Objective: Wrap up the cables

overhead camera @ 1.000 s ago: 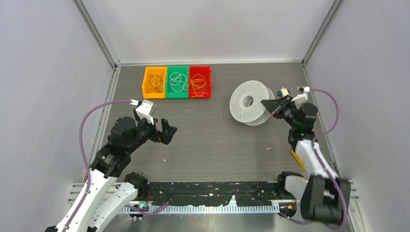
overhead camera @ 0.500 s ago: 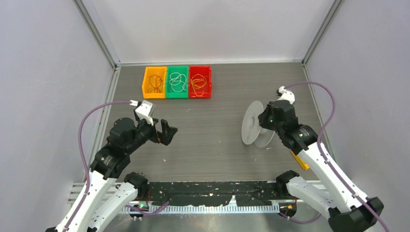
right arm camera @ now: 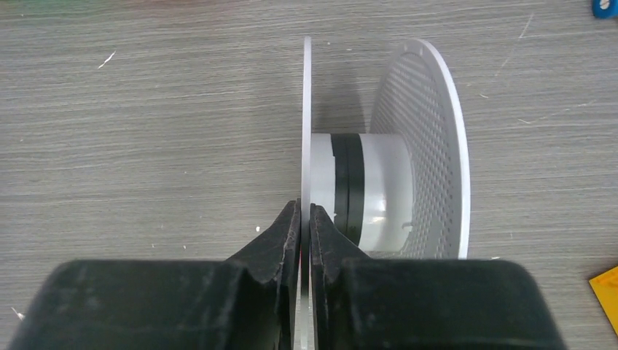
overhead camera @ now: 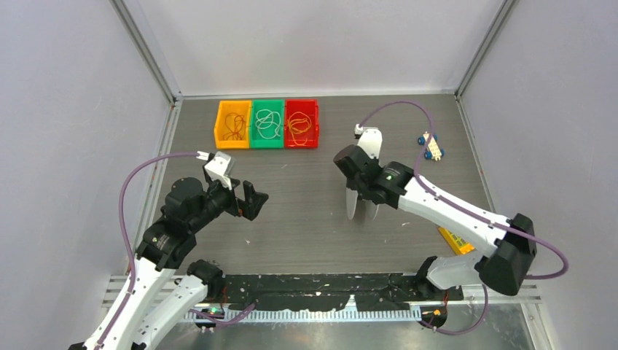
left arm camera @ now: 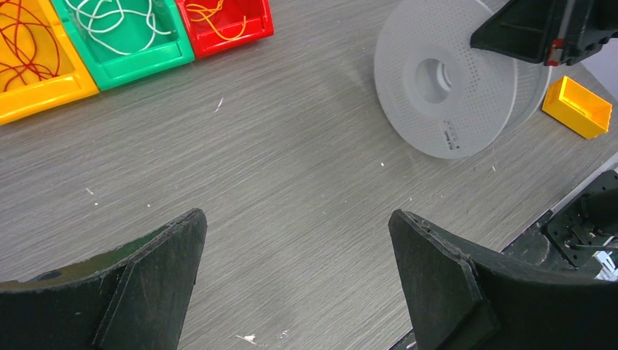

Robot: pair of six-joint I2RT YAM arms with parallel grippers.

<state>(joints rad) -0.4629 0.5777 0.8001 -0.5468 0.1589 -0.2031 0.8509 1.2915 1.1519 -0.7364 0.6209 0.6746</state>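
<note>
The cable, a thin yellow-orange wire (overhead camera: 299,125), lies loosely curled in the red bin (overhead camera: 315,122) at the back; the left wrist view shows the wire (left arm camera: 211,13) too. My right gripper (overhead camera: 361,194) is shut on one flange of a white plastic spool (overhead camera: 353,205), which stands on edge near the table's middle. In the right wrist view the fingertips (right arm camera: 306,208) pinch the thin flange (right arm camera: 307,109), with the hub (right arm camera: 372,189) to the right. My left gripper (overhead camera: 244,200) hovers open at the left, holding nothing (left arm camera: 296,219), well apart from the spool (left arm camera: 444,80).
A yellow bin (overhead camera: 221,124) with dark-red wires and a green bin (overhead camera: 267,142) with white wires stand beside the red one. A small blue-wheeled part (overhead camera: 431,146) lies at the back right. A yellow block (overhead camera: 453,239) sits at the right front. Black tape (overhead camera: 321,281) lines the near edge.
My right arm has swung left and carried the spool a short way toward the front, turning it edge-on. The left arm has not moved.
</note>
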